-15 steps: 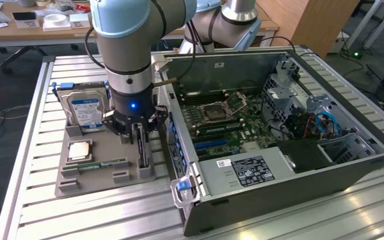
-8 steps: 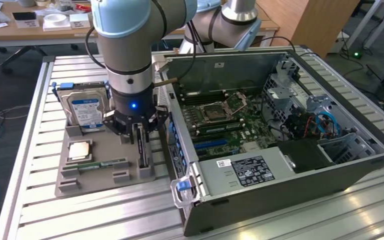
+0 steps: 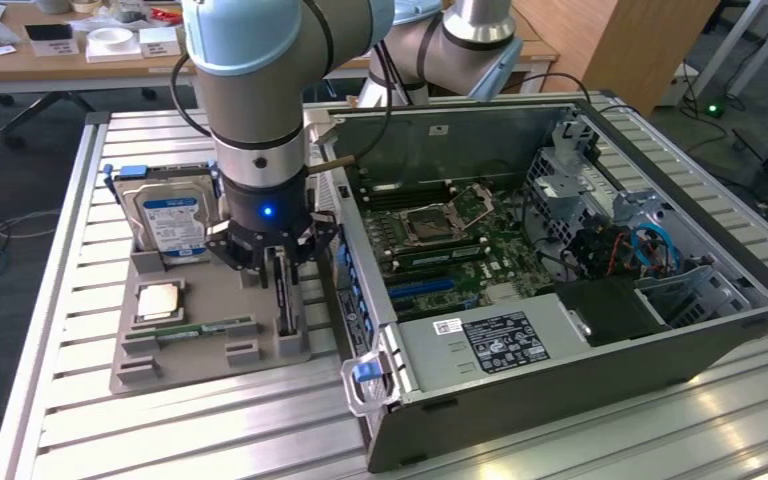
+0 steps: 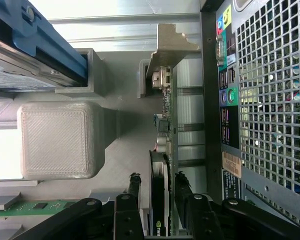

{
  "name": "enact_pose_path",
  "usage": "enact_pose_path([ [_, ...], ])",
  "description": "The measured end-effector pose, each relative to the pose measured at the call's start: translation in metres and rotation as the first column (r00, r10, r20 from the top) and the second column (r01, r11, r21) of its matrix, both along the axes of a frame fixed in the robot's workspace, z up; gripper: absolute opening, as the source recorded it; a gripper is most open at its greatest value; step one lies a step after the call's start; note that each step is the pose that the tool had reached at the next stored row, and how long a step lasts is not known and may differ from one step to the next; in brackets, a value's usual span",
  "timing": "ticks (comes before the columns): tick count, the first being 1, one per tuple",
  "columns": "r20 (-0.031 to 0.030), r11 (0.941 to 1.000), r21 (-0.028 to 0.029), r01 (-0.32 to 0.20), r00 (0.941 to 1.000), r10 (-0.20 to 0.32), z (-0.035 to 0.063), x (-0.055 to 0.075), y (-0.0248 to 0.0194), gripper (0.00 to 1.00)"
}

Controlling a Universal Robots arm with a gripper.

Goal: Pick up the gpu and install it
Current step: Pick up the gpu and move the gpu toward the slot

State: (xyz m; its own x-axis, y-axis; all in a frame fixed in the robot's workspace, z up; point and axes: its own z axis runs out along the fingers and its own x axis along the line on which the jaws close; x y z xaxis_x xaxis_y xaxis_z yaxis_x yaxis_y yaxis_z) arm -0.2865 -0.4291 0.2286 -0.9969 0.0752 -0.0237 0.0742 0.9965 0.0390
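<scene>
Item: gpu (image 3: 284, 300) (image 4: 159, 210), upright on edge in your grey tray (image 3: 144, 372).
Your gripper (image 3: 277, 265) (image 4: 157, 176) straddles it, fingers spread, nothing grasped; in the exterior view, computer case (image 3: 558, 372) at 3 o'clock.

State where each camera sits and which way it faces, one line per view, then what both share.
Exterior view: off the arm, raised, looking down on the table at the open computer case and grey holder; the arm and gripper show.
Wrist view: on the wrist, looking along the open fingers that straddle the gpu.
Shared: the gpu, the grey holder, the computer case and the gripper.
</scene>
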Motion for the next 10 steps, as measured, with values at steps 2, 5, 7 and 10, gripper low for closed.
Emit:
enact_pose_path([
  [2,0.0,1.0,0.0,0.0,1.0,0.0,0.0,0.0,0.0,0.4],
  [5,0.0,1.0,0.0,0.0,1.0,0.0,0.0,0.0,0.0,0.33],
  [7,0.0003,1.0,0.0001,0.0,1.0,0.0,-0.0003,0.0005,0.0,0.33],
  [10,0.0,1.0,-0.0004,0.0,1.0,0.0,-0.0004,0.0012,0.0,0.33],
])
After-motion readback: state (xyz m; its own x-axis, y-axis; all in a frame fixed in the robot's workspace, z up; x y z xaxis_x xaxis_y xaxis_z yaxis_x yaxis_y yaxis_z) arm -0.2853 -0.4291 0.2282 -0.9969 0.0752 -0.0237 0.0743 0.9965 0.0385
